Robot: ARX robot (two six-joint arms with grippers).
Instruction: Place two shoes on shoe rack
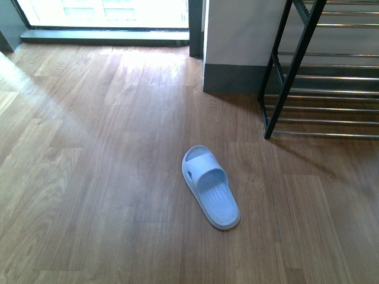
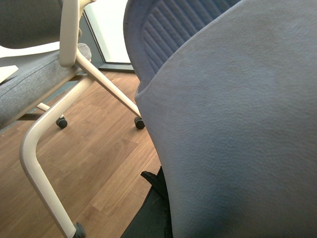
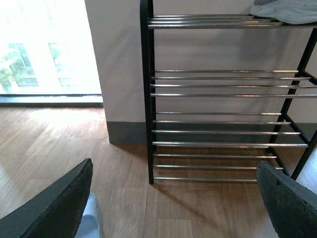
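One pale blue slide (image 1: 211, 186) lies on the wooden floor in the front view, a little left of the shoe rack (image 1: 308, 71). Neither arm shows there. A second pale blue slide (image 2: 233, 119) fills the left wrist view, held close to the camera with my left gripper shut on it; only a dark finger (image 2: 157, 184) shows at its edge. My right gripper (image 3: 173, 203) is open above the floor, facing the rack (image 3: 225, 99), with the floor slide's edge (image 3: 91, 220) beside one finger (image 3: 54, 208). A grey item (image 3: 287, 11) lies on the rack's top shelf.
A grey office chair with a cream frame and castors (image 2: 47, 99) stands behind the held slide. A white wall corner with dark skirting (image 1: 237, 53) is left of the rack, and a bright window (image 1: 106, 12) lies beyond.
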